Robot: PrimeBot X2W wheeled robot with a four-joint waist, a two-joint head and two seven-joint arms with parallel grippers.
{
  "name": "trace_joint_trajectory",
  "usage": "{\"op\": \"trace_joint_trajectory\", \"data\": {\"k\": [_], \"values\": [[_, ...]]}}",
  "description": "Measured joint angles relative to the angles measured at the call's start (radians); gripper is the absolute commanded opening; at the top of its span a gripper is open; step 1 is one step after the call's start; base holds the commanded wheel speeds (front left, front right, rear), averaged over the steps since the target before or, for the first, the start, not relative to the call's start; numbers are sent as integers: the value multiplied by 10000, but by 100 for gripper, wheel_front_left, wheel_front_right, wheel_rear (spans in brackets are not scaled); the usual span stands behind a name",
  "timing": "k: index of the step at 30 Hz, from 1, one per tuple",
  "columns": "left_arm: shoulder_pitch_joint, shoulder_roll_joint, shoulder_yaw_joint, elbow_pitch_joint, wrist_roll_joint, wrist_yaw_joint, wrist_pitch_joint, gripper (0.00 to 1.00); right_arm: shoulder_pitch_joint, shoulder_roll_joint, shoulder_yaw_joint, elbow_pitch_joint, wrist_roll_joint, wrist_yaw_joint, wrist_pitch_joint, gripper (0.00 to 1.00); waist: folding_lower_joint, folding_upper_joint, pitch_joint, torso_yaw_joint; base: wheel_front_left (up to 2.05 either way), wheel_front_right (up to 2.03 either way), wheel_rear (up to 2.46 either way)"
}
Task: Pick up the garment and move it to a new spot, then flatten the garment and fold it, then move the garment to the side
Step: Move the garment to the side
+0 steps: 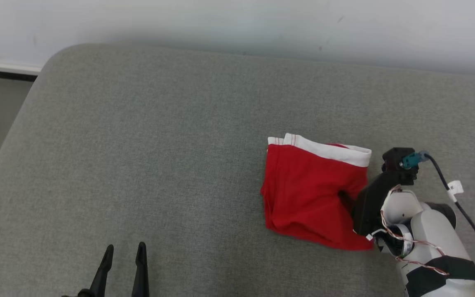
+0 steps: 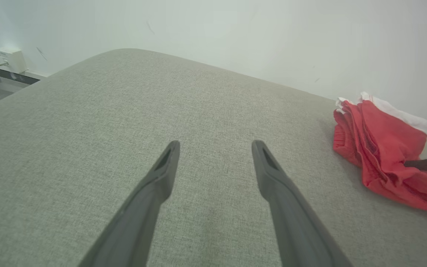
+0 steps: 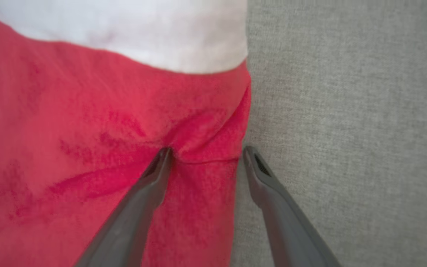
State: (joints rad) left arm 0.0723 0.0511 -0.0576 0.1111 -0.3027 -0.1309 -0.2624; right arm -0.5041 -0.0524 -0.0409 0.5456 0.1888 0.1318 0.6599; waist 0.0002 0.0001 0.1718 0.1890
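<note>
Surface (image 1: 159, 144) grey and padded, across most of the frame. Garment (image 1: 307, 194), red with white waistband, doubled over, right of centre. Right pincer (image 3: 207, 150) spread wide astride its edge, one fingertip on red cloth, the other over grey; nothing clamped. Left pincer (image 1: 125, 246) wide too, lower left, well apart. Fits a grab or a release. If grabbing, catch every layer; if releasing, rise straight, without dragging folds.
</note>
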Motion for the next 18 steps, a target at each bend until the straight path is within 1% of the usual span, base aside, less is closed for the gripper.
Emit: {"op": "trace_joint_trajectory", "data": {"k": [2, 3, 5, 6, 10, 13, 16, 18], "values": [[-75, -2, -61, 0, -50, 0, 0, 100, -159, 0, -52, 40, -107, 0, 48, 100, -1, -1, 149, 93, 0, 0, 0], [-75, -2, -61, 0, -50, 0, 0, 100, -159, 0, -52, 40, -107, 0, 48, 91, -1, -1, 149, 93, 0, 0, 0], [-146, 0, -113, -6, -65, 0, 0, 100, -244, -6, -38, 46, -153, 0, 134, 37, -2, -1, 285, 161, 0, 0, 0], [-162, -4, -148, -6, -75, 0, 0, 100, -290, -13, -15, 8, -190, 0, 134, 0, -2, -1, 347, 187, 0, 0, 0], [-221, -2, -186, -4, -130, 0, 0, 100, -340, -6, 337, -190, -307, 0, 194, 0, -2, -1, 511, 206, 0, 0, 0], [-300, -2, -188, -31, -155, 0, 0, 100, -352, -192, 805, -533, -196, 0, 539, 0, -1, 0, 521, 98, 0, 0, 0], [-303, 0, -148, -84, -155, 0, 0, 100, -339, -715, 1643, -1114, 161, 0, 1183, 0, -1, 0, 487, -70, 0, 0, 0], [-296, -6, -90, -190, -155, 0, 0, 100, -320, -1258, 2282, -1705, 456, 0, 1697, 0, -1, 0, 456, -227, 0, 0, 0]]}}
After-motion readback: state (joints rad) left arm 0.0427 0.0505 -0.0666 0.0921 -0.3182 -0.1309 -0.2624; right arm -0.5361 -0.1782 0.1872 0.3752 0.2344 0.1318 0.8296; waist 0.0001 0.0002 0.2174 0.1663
